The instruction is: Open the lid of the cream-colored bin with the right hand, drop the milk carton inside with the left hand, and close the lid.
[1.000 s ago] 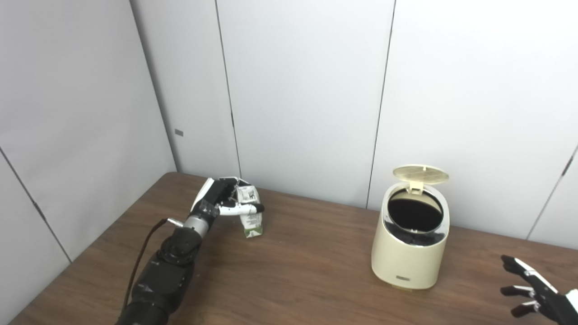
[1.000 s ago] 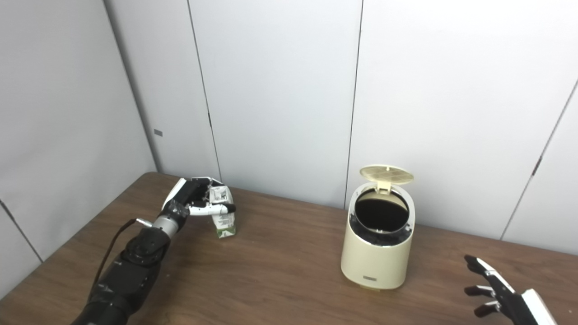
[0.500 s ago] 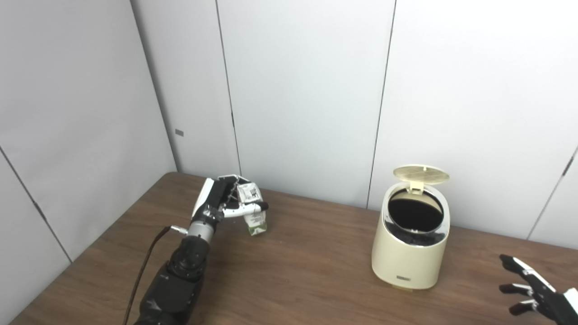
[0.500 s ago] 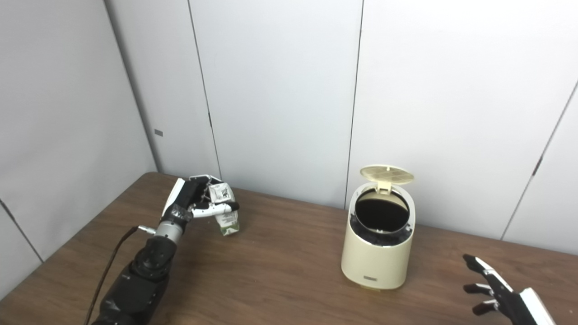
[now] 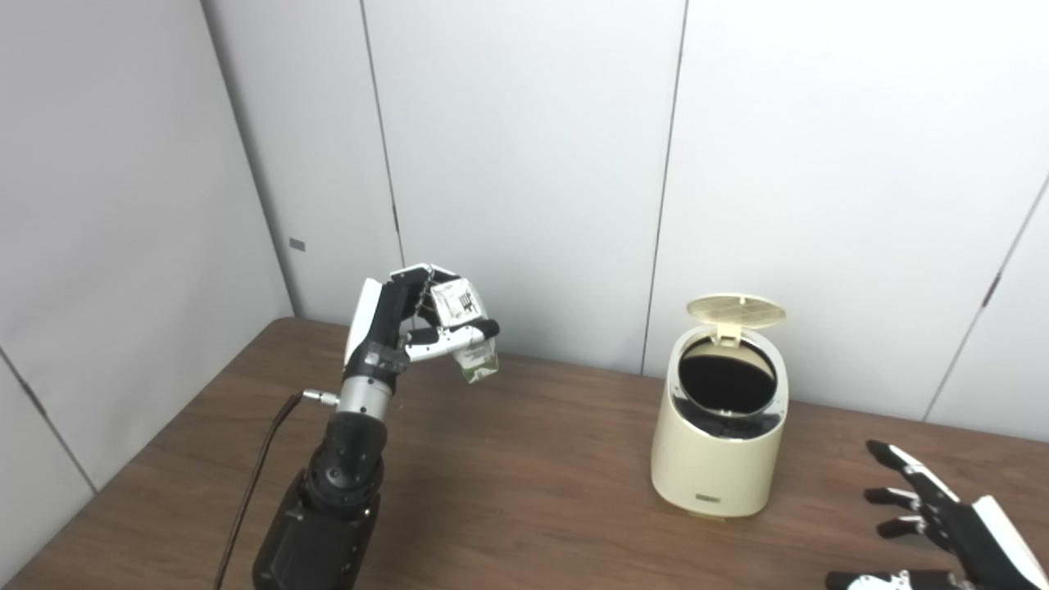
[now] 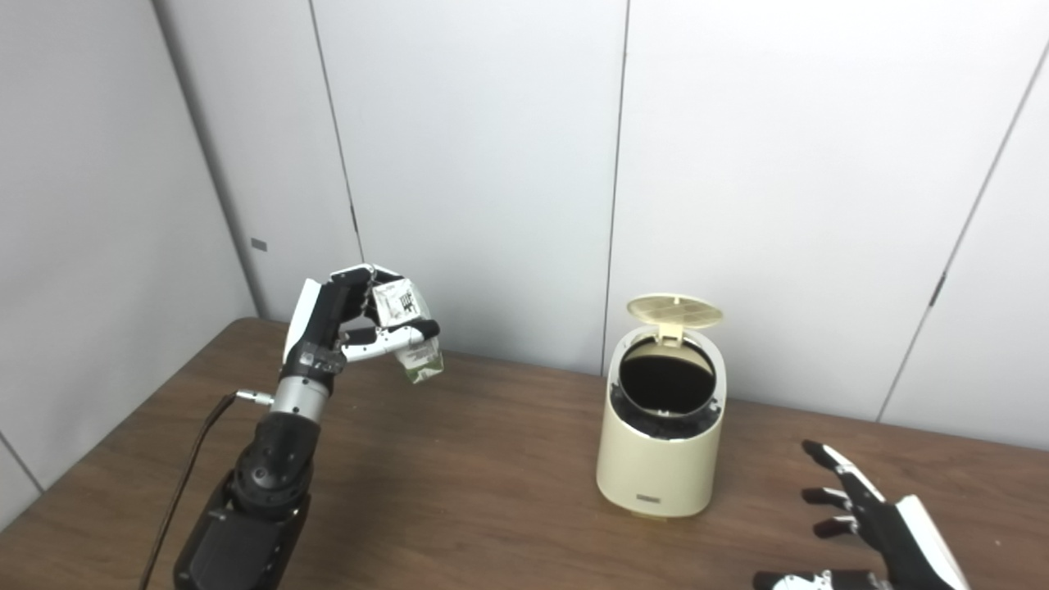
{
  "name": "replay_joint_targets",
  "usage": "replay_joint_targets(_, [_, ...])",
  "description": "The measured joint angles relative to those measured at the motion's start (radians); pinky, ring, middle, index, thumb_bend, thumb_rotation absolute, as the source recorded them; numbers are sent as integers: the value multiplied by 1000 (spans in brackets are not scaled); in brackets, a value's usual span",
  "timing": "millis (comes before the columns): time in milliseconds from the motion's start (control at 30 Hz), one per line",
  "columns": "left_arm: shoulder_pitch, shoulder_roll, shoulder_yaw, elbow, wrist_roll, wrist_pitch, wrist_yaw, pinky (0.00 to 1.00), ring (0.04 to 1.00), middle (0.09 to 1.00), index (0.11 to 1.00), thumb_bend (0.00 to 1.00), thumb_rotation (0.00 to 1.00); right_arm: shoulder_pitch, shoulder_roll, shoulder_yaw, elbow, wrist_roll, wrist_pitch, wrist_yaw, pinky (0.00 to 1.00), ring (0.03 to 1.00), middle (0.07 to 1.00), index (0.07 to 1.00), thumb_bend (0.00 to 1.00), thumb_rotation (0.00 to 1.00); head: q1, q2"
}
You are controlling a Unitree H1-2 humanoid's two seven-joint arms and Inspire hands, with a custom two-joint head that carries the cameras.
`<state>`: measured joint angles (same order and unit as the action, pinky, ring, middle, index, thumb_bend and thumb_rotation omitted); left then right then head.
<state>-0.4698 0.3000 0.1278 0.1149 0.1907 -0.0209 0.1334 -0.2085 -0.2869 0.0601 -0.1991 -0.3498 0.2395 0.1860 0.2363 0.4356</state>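
the left hand is closed around the milk carton, holding it tilted in the air above the brown surface, well to the left of the cream-colored bin. the bin stands upright on the surface with its lid swung up at the back, its dark inside showing. the right hand hovers low to the right of the bin, apart from it, fingers spread and holding nothing.
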Motion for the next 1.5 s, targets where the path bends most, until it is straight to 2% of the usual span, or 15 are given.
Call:
replay_joint_targets(300, [0,-76,-39,-112,27,84,-5,411,442,493,514,503,0,-10,11,5,27,-26,-7,-37,621,787,900,889,799,105,-84,9])
replay_joint_targets(467, [-1,-115,-79,-120,48,85,-12,414,442,492,516,504,0,-14,28,10,74,-28,-21,-56,605,782,892,884,809,183,-118,15])
replay_joint_targets(733, [-17,-182,-107,-114,68,85,-17,364,428,488,528,502,0,-25,28,13,103,-33,-47,-70,606,789,900,889,803,200,-152,25])
replay_joint_targets(1000, [-41,-259,-119,-110,48,86,-19,385,435,483,530,502,0,-29,32,15,103,-44,-51,-70,620,799,912,894,799,194,-169,29])
replay_joint_targets(1300, [-45,-298,-131,-111,71,85,-14,400,439,479,535,502,0,-29,33,21,100,-49,-47,-70,588,798,918,904,804,225,-186,35])
replay_joint_targets(1500, [-50,-306,-135,-113,66,83,-16,404,439,484,533,502,0,-29,35,23,99,-49,-47,-70,606,805,920,907,796,235,-200,41])
